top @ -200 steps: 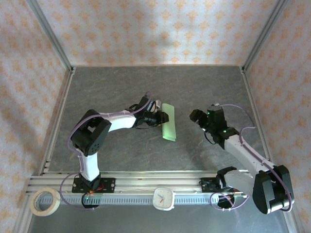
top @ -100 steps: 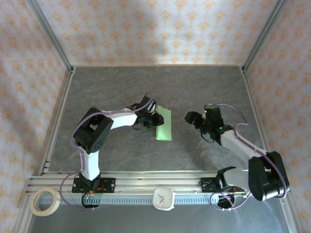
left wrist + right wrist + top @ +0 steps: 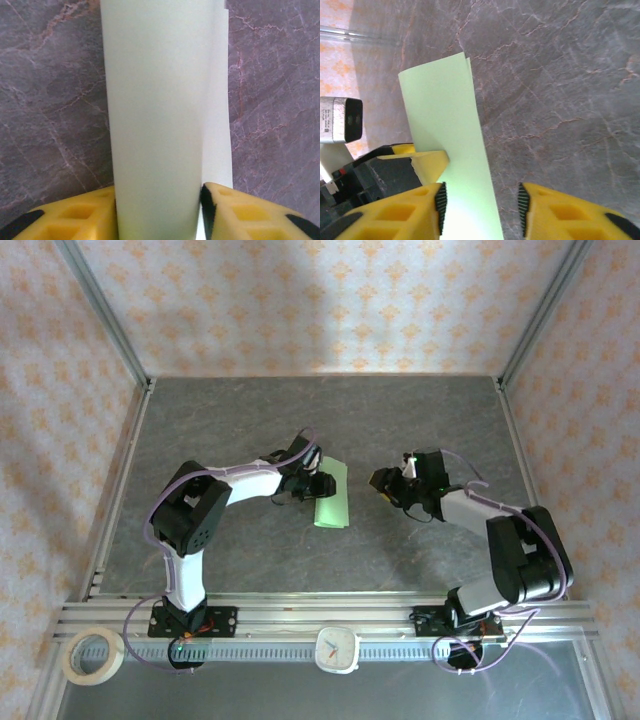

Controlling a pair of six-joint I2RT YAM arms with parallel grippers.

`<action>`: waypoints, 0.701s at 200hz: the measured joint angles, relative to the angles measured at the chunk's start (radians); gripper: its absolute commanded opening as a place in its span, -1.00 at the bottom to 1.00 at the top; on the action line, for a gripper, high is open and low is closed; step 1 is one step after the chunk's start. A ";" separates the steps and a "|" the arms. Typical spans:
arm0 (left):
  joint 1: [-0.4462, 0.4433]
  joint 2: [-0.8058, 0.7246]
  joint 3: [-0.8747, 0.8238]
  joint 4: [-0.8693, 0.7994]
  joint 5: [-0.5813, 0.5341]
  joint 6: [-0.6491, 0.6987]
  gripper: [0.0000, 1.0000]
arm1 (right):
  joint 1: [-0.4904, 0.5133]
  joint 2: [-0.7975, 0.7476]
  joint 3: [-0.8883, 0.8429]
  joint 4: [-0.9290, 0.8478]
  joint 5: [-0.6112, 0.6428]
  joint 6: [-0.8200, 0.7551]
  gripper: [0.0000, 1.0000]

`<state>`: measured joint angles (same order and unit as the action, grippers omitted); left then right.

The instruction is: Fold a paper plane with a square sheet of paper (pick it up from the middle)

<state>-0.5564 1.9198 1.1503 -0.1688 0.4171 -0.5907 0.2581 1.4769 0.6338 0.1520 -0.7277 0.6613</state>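
One grey table (image 3: 220, 420) has the square sheet of paper (image 3: 333, 497) bent double near its middle. The left gripper (image 3: 312, 485) is part-open around it. The right gripper (image 3: 384, 480) gapes open just beside it and should, I think, close softly on the loose edge.

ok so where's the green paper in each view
top external: paper near the centre, at the left gripper's tip
left wrist: paper a tall band down the middle
right wrist: paper left of centre, slanting up from the bottom
shared landmark: the left gripper's yellow fingers part-open around the paper
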 measured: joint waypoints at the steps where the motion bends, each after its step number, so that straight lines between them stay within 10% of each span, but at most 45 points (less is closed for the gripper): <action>1: 0.000 0.000 0.000 0.000 0.000 0.001 0.03 | 0.000 0.001 0.000 0.001 -0.001 0.002 -0.21; 140: 0.003 -0.030 0.014 -0.097 -0.132 0.075 0.20 | 0.111 0.142 0.038 0.128 -0.050 0.083 -0.48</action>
<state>-0.5537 1.8900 1.1645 -0.2661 0.2855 -0.5156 0.3687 1.6188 0.6716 0.2798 -0.7776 0.7444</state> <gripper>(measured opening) 0.599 0.266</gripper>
